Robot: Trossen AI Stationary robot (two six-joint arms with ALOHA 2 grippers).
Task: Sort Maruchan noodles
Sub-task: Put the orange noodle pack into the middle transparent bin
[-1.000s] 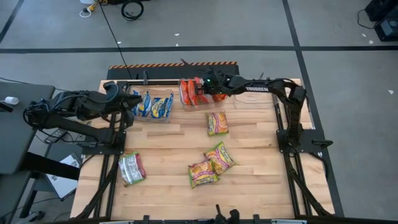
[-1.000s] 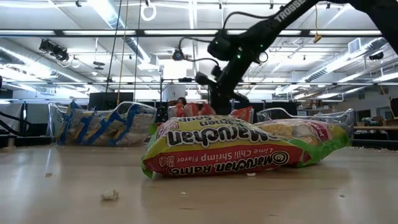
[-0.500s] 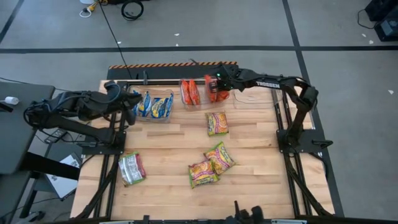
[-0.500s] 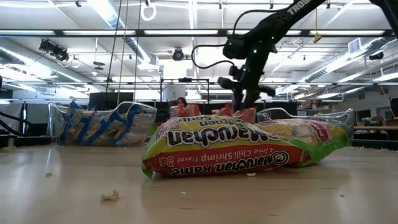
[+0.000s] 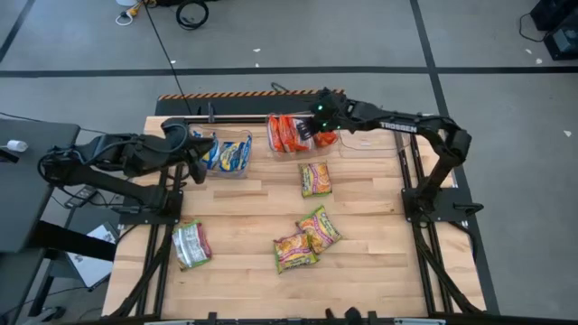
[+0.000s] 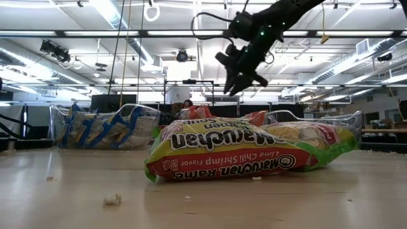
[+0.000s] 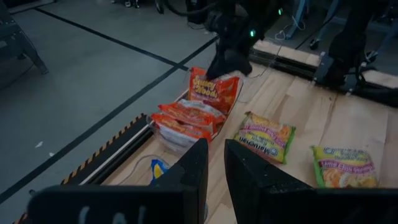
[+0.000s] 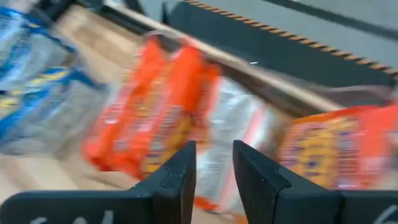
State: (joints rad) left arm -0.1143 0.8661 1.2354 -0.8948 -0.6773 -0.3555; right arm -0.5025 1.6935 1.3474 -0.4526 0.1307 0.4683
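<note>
Closest to me sits a loose cluster of lime-chili-shrimp packets [image 5: 305, 239], yellow-green with pink-red bands, two of them overlapping near the table's front middle, and a third kind of stray, a red-and-silver packet [image 5: 191, 244], lies well apart by the front left edge. Another yellow-green packet [image 5: 315, 179] lies alone farther back, just in front of the bins.

I judge these will handle light and soft: crinkly film over a brittle noodle block, slippery against the wooden table [image 5: 244, 217], so I would pinch across a short edge or the crimped seam, not squeeze the middle (the block could crack).

Farther back, the blue-yellow packets [image 5: 226, 153] stand on edge in a clear bin [image 5: 242, 134], and the orange-red packets [image 5: 291, 134] fill the next clear bin, one leaning at its right side.

The right gripper [image 5: 318, 116] hangs above that orange-red bin, raised clear of the packets; its fingers [image 8: 175, 177] stand slightly apart with nothing between them. The left gripper [image 5: 193, 155] waits beside the blue-yellow bin, its fingers [image 7: 193, 171] narrowly parted and empty too.
</note>
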